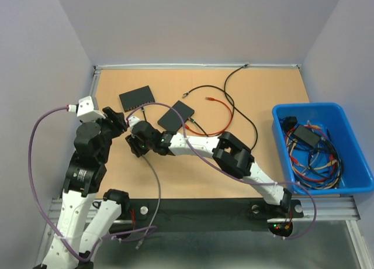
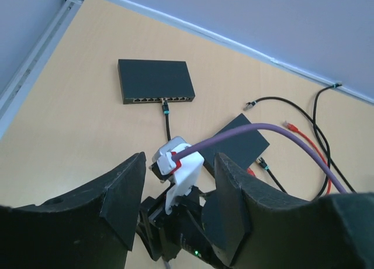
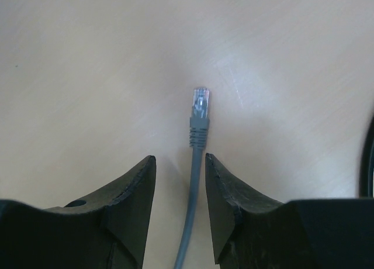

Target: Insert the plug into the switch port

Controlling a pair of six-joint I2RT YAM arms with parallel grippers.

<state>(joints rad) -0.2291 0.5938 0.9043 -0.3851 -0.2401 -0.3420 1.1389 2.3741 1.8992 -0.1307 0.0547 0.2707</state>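
Observation:
A grey cable lies flat on the table, and its clear plug (image 3: pixel 200 99) points away from me. My right gripper (image 3: pixel 180 159) is open and straddles the cable (image 3: pixel 196 181) just behind the plug, with a gap on both sides. The black switch (image 2: pixel 155 81) lies at the far left with its port row facing me, and a black cable (image 2: pixel 165 108) is plugged into one port. My left gripper (image 2: pixel 180 161) is open and empty above the right arm's wrist. In the top view the switch (image 1: pixel 137 97) lies beyond the left gripper (image 1: pixel 121 124) and the right gripper (image 1: pixel 137 149).
A second black box (image 1: pixel 176 116) lies right of the switch, with black (image 1: pixel 239 108) and red (image 1: pixel 225 114) cables looping behind it. A blue bin (image 1: pixel 280 114) of cables stands at the right edge. The grey cable (image 1: pixel 159 187) trails to the near rail.

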